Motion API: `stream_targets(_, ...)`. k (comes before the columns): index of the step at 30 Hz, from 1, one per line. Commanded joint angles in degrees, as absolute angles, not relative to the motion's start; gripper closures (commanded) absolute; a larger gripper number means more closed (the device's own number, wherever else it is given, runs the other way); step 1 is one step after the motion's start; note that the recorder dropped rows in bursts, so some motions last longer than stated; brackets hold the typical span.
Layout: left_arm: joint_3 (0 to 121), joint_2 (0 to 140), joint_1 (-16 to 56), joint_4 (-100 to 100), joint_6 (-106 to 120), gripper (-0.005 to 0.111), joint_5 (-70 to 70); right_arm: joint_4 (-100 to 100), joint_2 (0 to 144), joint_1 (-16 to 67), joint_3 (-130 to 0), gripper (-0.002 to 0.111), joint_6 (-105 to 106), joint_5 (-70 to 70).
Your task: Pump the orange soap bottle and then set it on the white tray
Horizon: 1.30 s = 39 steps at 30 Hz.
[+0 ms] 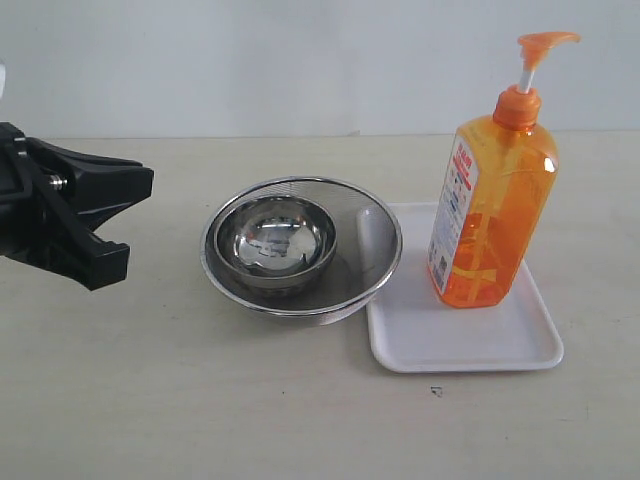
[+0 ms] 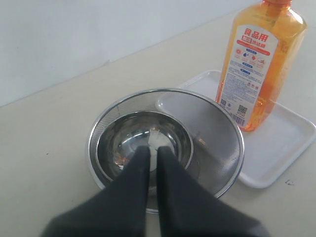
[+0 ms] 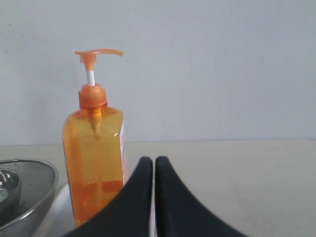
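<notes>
The orange soap bottle point(image 1: 495, 215) stands upright on the white tray point(image 1: 470, 345), near the tray's middle, with its pump head raised. My left gripper point(image 1: 138, 222) hovers at the left edge of the exterior view, well clear of the bottle. In the left wrist view the left gripper point(image 2: 154, 150) is shut and empty, pointing towards the steel bowls, with the bottle point(image 2: 256, 74) and the tray point(image 2: 281, 143) beyond. My right gripper point(image 3: 153, 160) is shut and empty, just beside the bottle point(image 3: 94, 163); it is outside the exterior view.
A round steel mesh bowl point(image 1: 370, 225) holds a smaller steel bowl point(image 1: 275, 240) in the middle of the table. Its rim overlaps the tray's left edge. A pale wall runs along the back of the table.
</notes>
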State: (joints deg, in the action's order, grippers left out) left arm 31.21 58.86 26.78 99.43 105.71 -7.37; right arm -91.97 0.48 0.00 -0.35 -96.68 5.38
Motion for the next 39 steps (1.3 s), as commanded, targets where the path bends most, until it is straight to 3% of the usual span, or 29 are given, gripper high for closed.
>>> stream_targets(1, 30.95, 58.62, 26.89, 99.95, 105.15, 0.102, -7.48, -91.95, 0.0, -0.12, 0.0, 0.109, -96.51, 5.53)
stream_targets(4, 30.95, 58.62, 26.89, 99.95, 105.15, 0.102, -7.48, -87.4, 0.0, -0.12, 0.0, 0.109, -93.37, 6.09)
stream_targets(6, 30.95, 58.62, 26.89, 99.95, 105.15, 0.102, -7.48, -66.15, 0.0, -0.12, 0.0, 0.109, -72.46, 5.83)
stream_targets(9, 30.95, 58.62, 26.89, 99.95, 105.15, 0.102, -7.48, -9.26, 0.0, -0.12, 0.0, 0.109, -16.48, 4.62)
stream_targets(11, 30.95, 58.62, 26.89, 99.95, 105.15, 0.102, -7.48, 4.32, 0.0, -0.12, 0.0, 0.109, 0.99, 2.12)
stream_targets(30, 30.95, 58.62, 26.89, 99.95, 105.15, 0.102, -7.48, 4.59, 0.0, -0.12, 0.0, 0.109, 4.03, -18.27)
stream_targets(39, 30.95, 58.62, 26.89, 99.95, 105.15, 0.102, -7.48, 3.44, 0.0, -0.12, 0.0, 0.109, 1.71, -18.53)
